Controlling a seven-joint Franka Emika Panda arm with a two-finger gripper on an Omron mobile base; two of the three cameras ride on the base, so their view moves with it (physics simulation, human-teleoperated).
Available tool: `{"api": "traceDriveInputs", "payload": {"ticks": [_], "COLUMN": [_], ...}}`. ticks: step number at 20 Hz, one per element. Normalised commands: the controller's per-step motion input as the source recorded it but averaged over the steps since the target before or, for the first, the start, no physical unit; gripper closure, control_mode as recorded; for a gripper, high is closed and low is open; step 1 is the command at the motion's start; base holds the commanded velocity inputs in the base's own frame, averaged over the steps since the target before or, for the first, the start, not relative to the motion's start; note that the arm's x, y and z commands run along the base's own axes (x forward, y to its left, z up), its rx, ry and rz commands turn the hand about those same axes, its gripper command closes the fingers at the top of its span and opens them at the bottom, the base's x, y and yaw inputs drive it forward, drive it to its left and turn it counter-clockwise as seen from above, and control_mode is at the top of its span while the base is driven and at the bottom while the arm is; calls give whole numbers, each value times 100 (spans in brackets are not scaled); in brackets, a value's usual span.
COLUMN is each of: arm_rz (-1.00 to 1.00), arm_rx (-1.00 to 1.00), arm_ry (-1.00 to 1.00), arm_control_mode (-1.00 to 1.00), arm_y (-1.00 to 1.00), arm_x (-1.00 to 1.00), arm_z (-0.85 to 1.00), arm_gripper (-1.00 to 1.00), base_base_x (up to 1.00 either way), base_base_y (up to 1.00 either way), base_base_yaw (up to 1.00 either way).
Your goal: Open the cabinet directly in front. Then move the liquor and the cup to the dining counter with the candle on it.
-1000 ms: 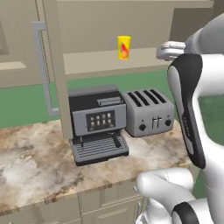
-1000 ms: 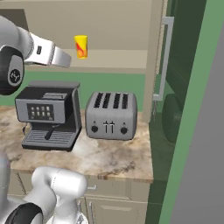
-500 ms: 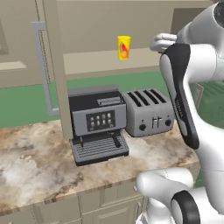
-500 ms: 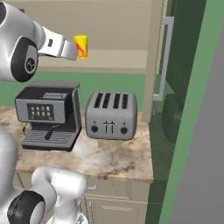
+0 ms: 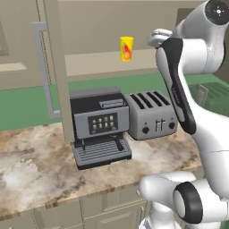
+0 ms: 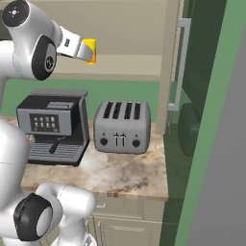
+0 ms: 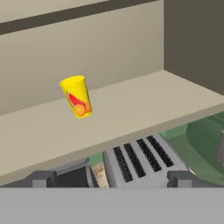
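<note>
Cabinet in front of me stands open, both doors swung wide, long bar handles showing. Cup upright on the cabinet shelf, toward its left in hand view, nothing touching it. My hand is higher than the shelf edge, fingers spread wide apart, holding nothing, cup well ahead of the tips. Below on the table: espresso machine and grey 4-slot toaster side by side.
</note>
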Motion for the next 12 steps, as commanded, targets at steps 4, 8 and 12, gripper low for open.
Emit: {"api": "traceDriveInputs", "payload": {"ticks": [4, 8, 12], "arm_rz": [0, 0, 0], "arm_rx": [0, 0, 0], "arm_ry": [-1, -3, -4], "arm_control_mode": [-100, -100, -100], "arm_y": [0, 0, 0], "arm_x": [20, 16, 14], "arm_z": [0, 0, 0], "arm_gripper": [-100, -100, -100], "base_base_x": [0, 0, 0], "base_base_y": [0, 0, 0], "base_base_yaw": [0, 0, 0]}}
